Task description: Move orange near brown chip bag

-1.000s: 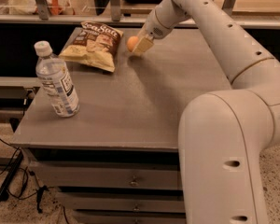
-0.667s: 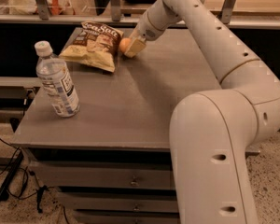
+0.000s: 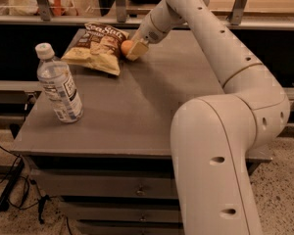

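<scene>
arm (image 3: 225,146): bulky, near right, blocking the right part of the table's near edge and part of its right edge.
bottle (image 3: 59,84): upright at the near left of the table (image 3: 137,106), well apart from everything else.
chip bag (image 3: 99,47): lying flat and crinkled, far left.
orange (image 3: 126,47): far centre, just beside the chip bag's right edge, perhaps touching it.
gripper (image 3: 133,50): far centre, low over the table, opening at the orange.
risk: rolling away after release, being a round fruit on a smooth top; shoving the chip bag if carried further left.
hidden: far side of the orange.
</scene>
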{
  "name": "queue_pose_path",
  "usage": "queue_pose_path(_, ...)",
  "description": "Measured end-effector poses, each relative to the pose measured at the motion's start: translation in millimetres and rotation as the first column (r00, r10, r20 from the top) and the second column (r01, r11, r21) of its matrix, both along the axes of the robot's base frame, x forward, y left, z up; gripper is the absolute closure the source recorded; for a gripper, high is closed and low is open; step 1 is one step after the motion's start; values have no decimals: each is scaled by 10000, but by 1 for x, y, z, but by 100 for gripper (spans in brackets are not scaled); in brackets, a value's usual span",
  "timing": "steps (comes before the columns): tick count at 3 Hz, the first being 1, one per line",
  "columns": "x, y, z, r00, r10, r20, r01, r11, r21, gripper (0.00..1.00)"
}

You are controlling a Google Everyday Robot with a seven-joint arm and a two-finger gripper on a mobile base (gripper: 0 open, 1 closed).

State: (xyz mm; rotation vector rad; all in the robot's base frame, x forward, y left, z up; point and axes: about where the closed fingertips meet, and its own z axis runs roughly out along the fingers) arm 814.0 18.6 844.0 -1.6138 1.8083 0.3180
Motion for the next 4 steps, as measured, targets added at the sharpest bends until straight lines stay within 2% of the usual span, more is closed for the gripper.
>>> queue_pose_path(2, 0, 0, 2, 10000, 3, -4, -3, 10000, 3, 13)
queue_pose_path(3, 0, 3, 3, 9999, -27, -158, 28, 10000, 48, 0)
queue_pose_path(4, 0, 5, 3, 9993, -83, -356, 84, 10000, 30, 0)
